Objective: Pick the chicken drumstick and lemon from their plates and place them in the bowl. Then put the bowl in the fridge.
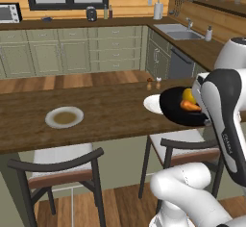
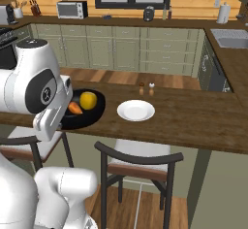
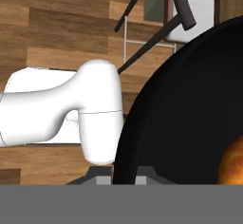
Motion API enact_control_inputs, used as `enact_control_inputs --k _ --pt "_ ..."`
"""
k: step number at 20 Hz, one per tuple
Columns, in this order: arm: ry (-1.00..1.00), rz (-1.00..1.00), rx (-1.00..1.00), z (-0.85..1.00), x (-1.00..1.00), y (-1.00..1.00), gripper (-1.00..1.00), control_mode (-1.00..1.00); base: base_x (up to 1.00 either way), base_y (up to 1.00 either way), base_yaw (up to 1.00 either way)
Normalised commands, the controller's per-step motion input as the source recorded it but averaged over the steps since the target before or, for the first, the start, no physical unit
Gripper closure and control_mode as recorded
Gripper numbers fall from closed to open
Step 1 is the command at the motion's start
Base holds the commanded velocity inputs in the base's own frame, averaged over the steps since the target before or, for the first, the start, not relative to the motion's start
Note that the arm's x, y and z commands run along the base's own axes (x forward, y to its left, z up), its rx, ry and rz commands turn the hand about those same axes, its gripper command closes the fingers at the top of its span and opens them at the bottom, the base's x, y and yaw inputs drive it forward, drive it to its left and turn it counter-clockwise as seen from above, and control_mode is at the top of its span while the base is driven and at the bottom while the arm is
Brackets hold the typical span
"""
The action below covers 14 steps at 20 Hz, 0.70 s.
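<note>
Black bowl [image 3: 190, 123] rim sits between gripper [image 3: 124, 179] fingers, clamped at edge, lifted off counter [image 2: 193, 121] beside white plate [image 2: 136, 110]. Lemon [image 2: 88, 100] and chicken drumstick [image 2: 75, 108] inside. Risk: one-sided rim grip may tilt bowl, contents roll out.

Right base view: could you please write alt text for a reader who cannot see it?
A black bowl holding a lemon and a chicken drumstick is held up at the near edge of a wooden counter, partly behind the white robot arm. An empty white plate lies to its right, with a chair below.
</note>
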Motion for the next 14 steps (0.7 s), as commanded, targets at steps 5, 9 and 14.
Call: enact_control_inputs --k 5,9,14 --pt "0.0 -0.02 0.0 0.0 -0.01 0.0 1.0 -1.0 0.0 0.0 0.0" --pt "0.0 0.0 0.0 0.0 0.0 0.0 1.0 1.0 -0.51 0.27 -0.02" --pt "0.0 0.0 0.0 0.0 0.0 0.0 1.0 1.0 -0.37 1.0 -0.03"
